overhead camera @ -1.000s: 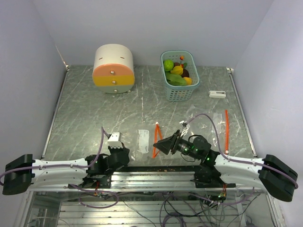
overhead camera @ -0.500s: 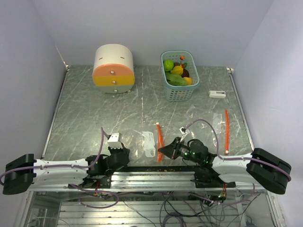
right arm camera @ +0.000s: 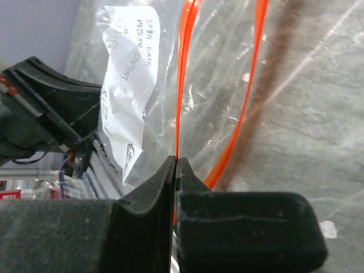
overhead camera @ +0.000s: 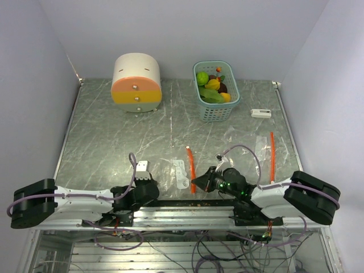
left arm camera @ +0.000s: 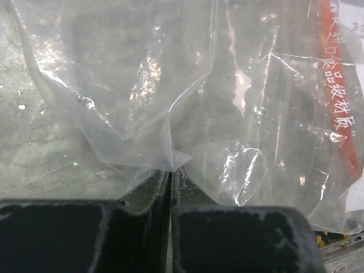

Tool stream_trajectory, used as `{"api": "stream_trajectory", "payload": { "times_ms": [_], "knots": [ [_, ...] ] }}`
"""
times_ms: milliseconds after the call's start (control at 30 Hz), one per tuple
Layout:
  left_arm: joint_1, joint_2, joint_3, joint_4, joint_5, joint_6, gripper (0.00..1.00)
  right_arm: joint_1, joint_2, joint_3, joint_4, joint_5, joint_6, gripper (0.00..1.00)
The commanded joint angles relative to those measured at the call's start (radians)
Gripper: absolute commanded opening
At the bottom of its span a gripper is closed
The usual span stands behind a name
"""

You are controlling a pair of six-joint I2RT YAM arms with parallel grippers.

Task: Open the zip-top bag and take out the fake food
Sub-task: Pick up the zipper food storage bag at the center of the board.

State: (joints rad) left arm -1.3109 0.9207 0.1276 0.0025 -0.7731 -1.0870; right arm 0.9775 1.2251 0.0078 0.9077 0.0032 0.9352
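The clear zip-top bag (overhead camera: 182, 170), with an orange zip strip (overhead camera: 190, 162) and a white label, lies flat near the table's front edge. My right gripper (right arm camera: 176, 162) is shut on the orange zip edge (right arm camera: 182, 85); in the top view it (overhead camera: 196, 181) sits just right of the bag. My left gripper (left arm camera: 170, 170) is pinched on a folded corner of the bag's clear film (left arm camera: 148, 114). The fake food (overhead camera: 211, 86), green, yellow and dark pieces, lies in a teal basket (overhead camera: 216, 111) at the back. I see no food inside the bag.
A round cream-and-orange drawer box (overhead camera: 136, 77) stands at the back left. A second clear bag with an orange strip (overhead camera: 272, 151) lies at the right. A small white object (overhead camera: 261, 113) rests near the right edge. Cables loop over both wrists.
The right gripper closed on the orange zip strip and drew back toward the front edge. The left gripper stayed almost in place at the bag. The bag shifted slightly right.
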Motion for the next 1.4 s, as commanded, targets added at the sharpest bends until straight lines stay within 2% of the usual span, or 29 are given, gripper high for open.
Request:
{"api": "stream_trajectory", "payload": {
  "times_ms": [0, 167, 300, 433, 567, 600, 733, 833, 900, 1000, 1200, 1267, 1367],
  "knots": [
    [-0.002, 0.070, 0.031, -0.007, 0.032, -0.024, 0.15, 0.007, 0.085, -0.083, 0.056, 0.048, 0.007, 0.00],
    [-0.002, 0.060, 0.033, 0.014, 0.042, -0.011, 0.37, 0.007, 0.175, -0.084, 0.135, 0.041, 0.016, 0.00],
    [-0.002, 0.015, 0.050, -0.064, 0.024, -0.017, 0.57, 0.006, 0.196, -0.062, 0.160, 0.019, 0.011, 0.00],
    [-0.002, -0.062, 0.054, -0.142, 0.010, -0.030, 0.74, 0.006, 0.129, -0.033, 0.070, 0.024, -0.012, 0.01],
    [-0.002, -0.147, 0.030, -0.126, 0.001, -0.015, 0.87, 0.006, 0.063, 0.007, -0.043, 0.040, -0.048, 0.04],
    [-0.003, -0.156, 0.031, -0.130, -0.006, -0.016, 0.88, 0.006, 0.049, 0.014, -0.062, 0.041, -0.052, 0.08],
    [-0.002, -0.154, 0.060, -0.196, -0.045, -0.030, 0.91, 0.007, -0.037, 0.036, -0.141, 0.049, -0.060, 0.48],
    [-0.002, -0.136, 0.080, -0.209, -0.060, -0.033, 0.92, 0.007, -0.106, 0.069, -0.205, 0.056, -0.084, 0.72],
    [-0.003, -0.125, 0.087, -0.200, -0.062, -0.030, 0.92, 0.007, -0.116, 0.100, -0.244, 0.060, -0.098, 0.83],
    [-0.002, -0.114, 0.087, -0.181, -0.058, -0.024, 0.92, 0.009, -0.071, 0.133, -0.215, 0.037, -0.105, 0.91],
    [-0.002, -0.105, 0.094, -0.182, -0.053, -0.022, 0.92, 0.024, 0.111, 0.188, -0.130, -0.002, -0.098, 0.92],
    [-0.002, -0.110, 0.095, -0.189, -0.052, -0.023, 0.92, 0.038, 0.169, 0.217, -0.120, -0.011, -0.094, 0.87],
    [-0.002, -0.121, 0.093, -0.199, -0.050, -0.024, 0.91, 0.060, 0.220, 0.237, -0.068, -0.038, -0.085, 0.64]
  ]
}}
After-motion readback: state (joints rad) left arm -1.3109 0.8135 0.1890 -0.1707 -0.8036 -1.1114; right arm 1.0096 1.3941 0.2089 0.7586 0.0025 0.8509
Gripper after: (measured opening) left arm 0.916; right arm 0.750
